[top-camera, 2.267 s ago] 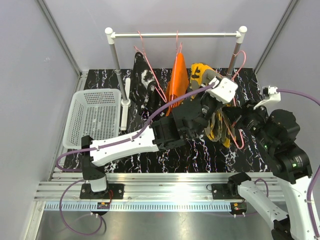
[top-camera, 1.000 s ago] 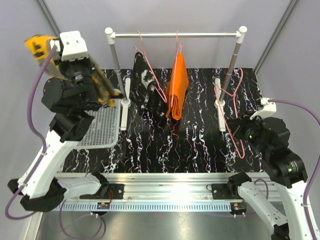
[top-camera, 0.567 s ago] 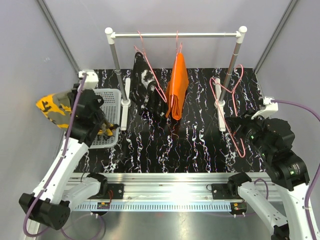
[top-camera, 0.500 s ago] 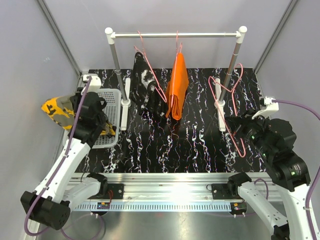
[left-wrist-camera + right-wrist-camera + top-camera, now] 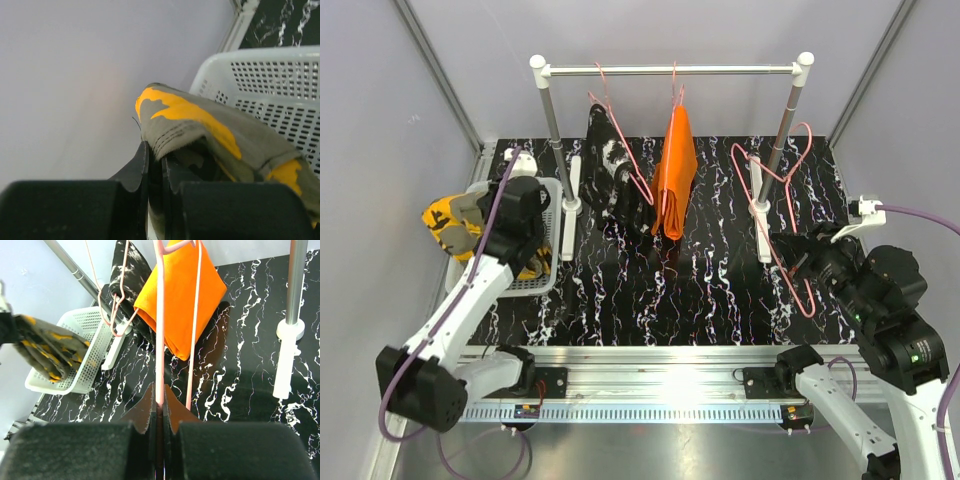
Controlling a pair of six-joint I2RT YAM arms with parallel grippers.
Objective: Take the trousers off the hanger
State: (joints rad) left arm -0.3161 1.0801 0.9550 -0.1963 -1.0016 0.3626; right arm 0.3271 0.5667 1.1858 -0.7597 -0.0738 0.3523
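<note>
While the left claw (image 5: 155, 156) grips camouflage trousers (image 5: 210, 131), they half-cover the basket (image 5: 280, 80).

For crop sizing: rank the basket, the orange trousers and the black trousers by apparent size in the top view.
1. white basket: largest, though partly covered.
2-3. black trousers and orange trousers: near alike, too close to rank.

Plain pale grey walls (image 5: 380, 150) enclose a black, white-veined marble-pattern worktop (image 5: 710, 290); a ribbed aluminium rail (image 5: 660, 375) along its near edge catches glare.
</note>
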